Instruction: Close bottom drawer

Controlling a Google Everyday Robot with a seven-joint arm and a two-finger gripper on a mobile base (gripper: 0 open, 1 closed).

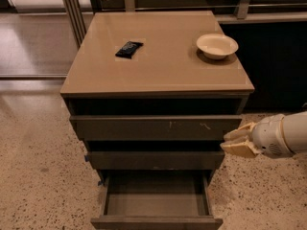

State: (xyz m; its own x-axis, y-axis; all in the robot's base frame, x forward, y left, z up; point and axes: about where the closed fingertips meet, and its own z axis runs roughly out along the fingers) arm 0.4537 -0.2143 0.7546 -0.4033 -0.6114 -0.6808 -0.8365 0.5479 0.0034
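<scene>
Camera view looks down on the front of the bench (158,75). The bottom drawer (156,222) stands pulled well out at the lower edge of the picture. Its plain dark front is nearest the camera and its shallow grey inside lies open to view. It looks the narrowest of the three drawers.

Just above it sits the middle drawer (153,160), out only a little, with a blue bit (87,157) at its left end. Above that is the top drawer (153,127), the widest front, also slightly out, with pale scratch marks toward its right side.

The gripper (238,141) hangs at the right side of the bench, level with the gap between the top and middle drawer fronts. Its tan tip is by their right ends, above the bottom drawer and apart from it. Whether it touches either front cannot be told; it is partly open, and nothing is seen pinched in it. Behind it the white arm (288,135) runs off the right edge.

On the tan bench top a pale bowl (217,45) sits upright near the back right corner. A black packet (129,49) lies flat toward the back left, well apart from the bowl.

The bench stands on a speckled floor (38,176)
</scene>
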